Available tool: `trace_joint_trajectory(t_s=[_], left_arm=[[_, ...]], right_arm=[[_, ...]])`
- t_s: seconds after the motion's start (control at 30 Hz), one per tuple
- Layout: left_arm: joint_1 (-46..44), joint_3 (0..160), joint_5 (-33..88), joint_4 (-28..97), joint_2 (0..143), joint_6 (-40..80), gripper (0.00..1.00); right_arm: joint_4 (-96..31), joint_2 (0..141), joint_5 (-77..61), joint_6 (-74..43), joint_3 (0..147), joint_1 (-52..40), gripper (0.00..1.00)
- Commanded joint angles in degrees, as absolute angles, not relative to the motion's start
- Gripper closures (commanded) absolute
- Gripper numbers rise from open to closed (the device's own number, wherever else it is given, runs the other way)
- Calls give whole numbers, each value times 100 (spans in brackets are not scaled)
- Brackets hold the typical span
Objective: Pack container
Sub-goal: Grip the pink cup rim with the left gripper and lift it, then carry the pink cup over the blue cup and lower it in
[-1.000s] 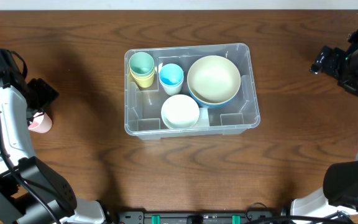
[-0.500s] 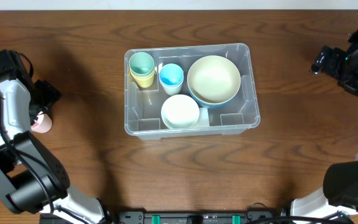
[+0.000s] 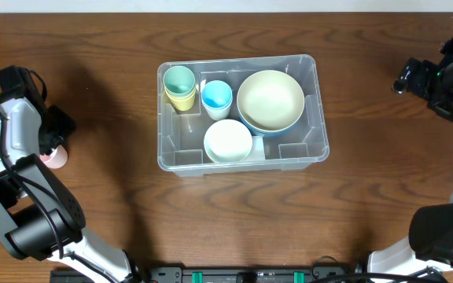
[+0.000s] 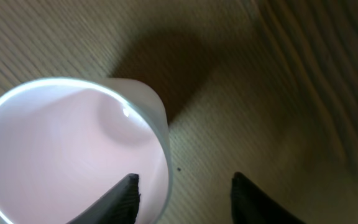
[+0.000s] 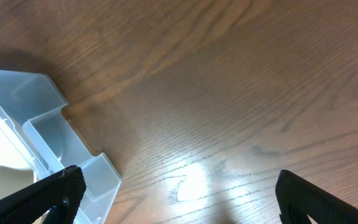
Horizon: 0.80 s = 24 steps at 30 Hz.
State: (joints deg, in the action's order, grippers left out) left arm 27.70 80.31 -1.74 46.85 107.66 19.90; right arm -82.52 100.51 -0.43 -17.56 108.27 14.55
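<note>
The clear container stands mid-table. It holds a green cup stacked on yellow ones, a blue cup, a cream bowl nested in a blue bowl, and a white bowl. A pink cup stands upright on the table at far left. My left gripper is closing on it. In the left wrist view the fingers straddle the wall of the pink cup, one inside and one outside. My right gripper is open and empty at far right.
The right wrist view shows the container's corner at the lower left and bare wood between my right gripper's fingers. The table's far edge runs along the top of the overhead view.
My left arm has shifted and turned slightly at the pink cup, which stays in place. The right arm has not moved.
</note>
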Motion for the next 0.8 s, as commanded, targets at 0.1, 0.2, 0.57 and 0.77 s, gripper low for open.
trace_joint_trajectory(t_s=[0.1,0.2,0.57,0.77], left_arm=[[2794,8009,-235,4639,10847,2008,94],[2788,8014,-38,4687,10844,2010,94],[2346,8379,1914,4895,10228,1540,94],[1588,8394,1546,4845,9083,1072,94]], right_arm=[[-8254,10018,-45,-1820,10897,1461,1],[-8254,10018,-43,-1820,10897,1461,1],[-8254,10018,-43,-1820,10897,1461,1],[-8254,10018,-45,-1820,10897,1461,1]])
